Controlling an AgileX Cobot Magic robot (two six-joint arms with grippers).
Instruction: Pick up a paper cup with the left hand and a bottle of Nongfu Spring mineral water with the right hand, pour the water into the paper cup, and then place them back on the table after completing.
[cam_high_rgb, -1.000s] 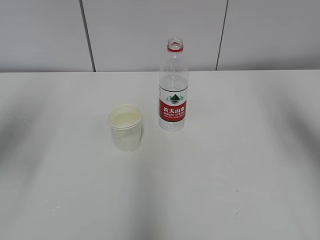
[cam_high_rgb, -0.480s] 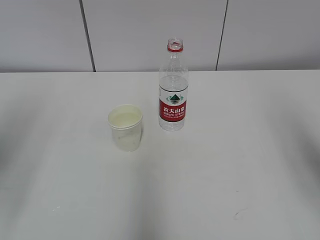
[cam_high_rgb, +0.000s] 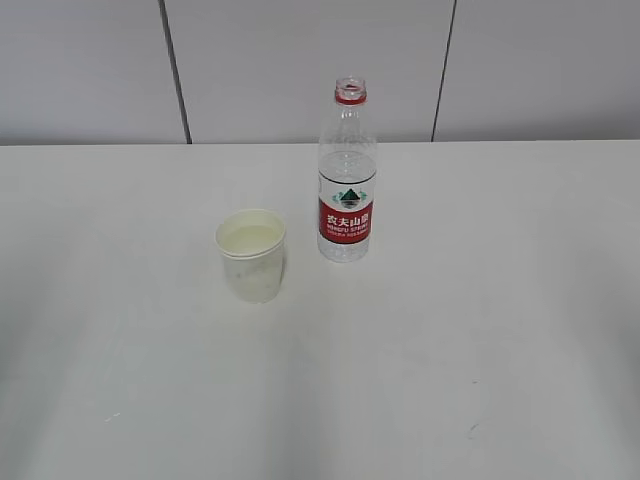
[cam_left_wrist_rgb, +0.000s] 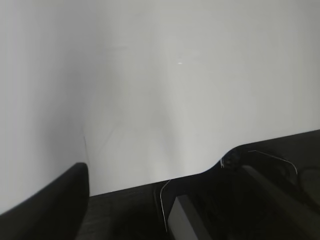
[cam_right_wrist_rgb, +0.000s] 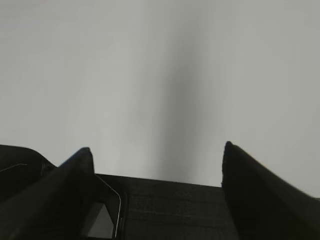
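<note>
1. In the exterior view we see the paper cup (cam_high_rgb: 251, 255) upright, mouth up, left of centre on the white worktop (cam_high_rgb: 480, 330).
2. Just to its right and slightly behind stands the bottle (cam_high_rgb: 347, 172), long axis vertical, uncapped neck up, red label facing us.
3. Only the wrist views show arms: the left tool (cam_left_wrist_rgb: 150, 200) is open and empty.
4. The right tool (cam_right_wrist_rgb: 157, 155) gapes wide, holding nothing.

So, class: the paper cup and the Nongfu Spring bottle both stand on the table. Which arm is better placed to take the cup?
Left, probably. The paper cup stands left of the Nongfu Spring bottle, on the left arm's side. Neither arm appears in the exterior view.
</note>
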